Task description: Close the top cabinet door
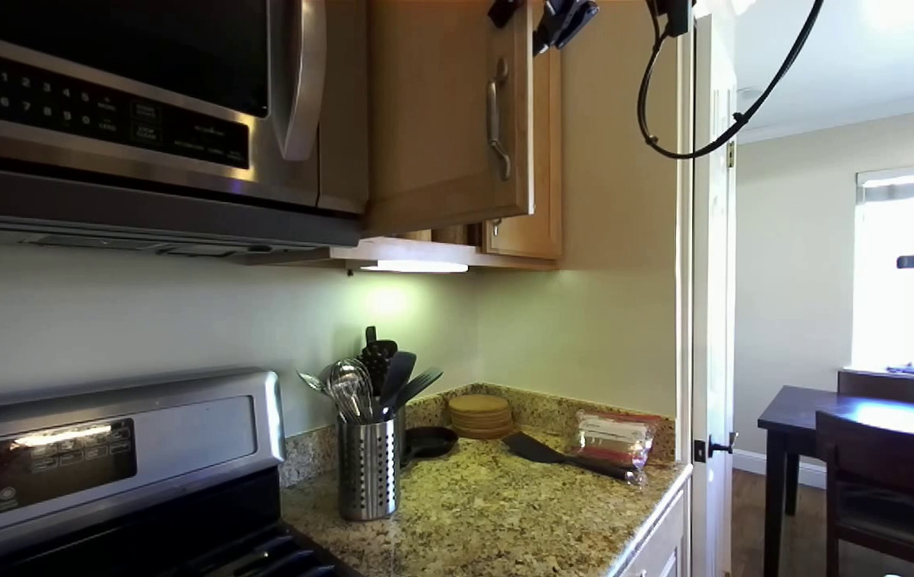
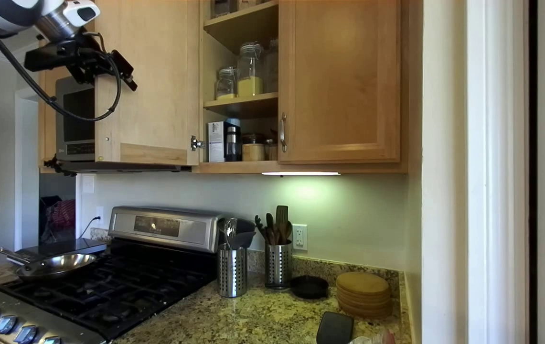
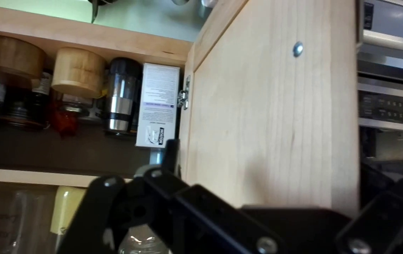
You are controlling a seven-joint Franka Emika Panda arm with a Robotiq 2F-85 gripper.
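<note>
The top cabinet door (image 1: 442, 112) stands swung wide open on its hinge, with its silver bar handle (image 1: 497, 120) on the outer face. Its pale inner face shows in an exterior view (image 2: 153, 95) and in the wrist view (image 3: 258, 106). My gripper (image 1: 535, 22) is high at the door's free edge, with a black part on each side of it. In an exterior view the gripper (image 2: 112, 69) has one finger over the inner face; the other is hidden behind the door. In the wrist view the jaws (image 3: 289, 173) are spread wide around the door; contact cannot be told.
Open shelves hold jars (image 2: 250, 71) and a white box (image 3: 159, 106). A closed cabinet door (image 2: 339, 81) is beside them. The microwave (image 1: 144, 96) is next to the open door. Utensil holders (image 1: 368, 465) stand below; a cable (image 2: 57, 107) hangs from the arm.
</note>
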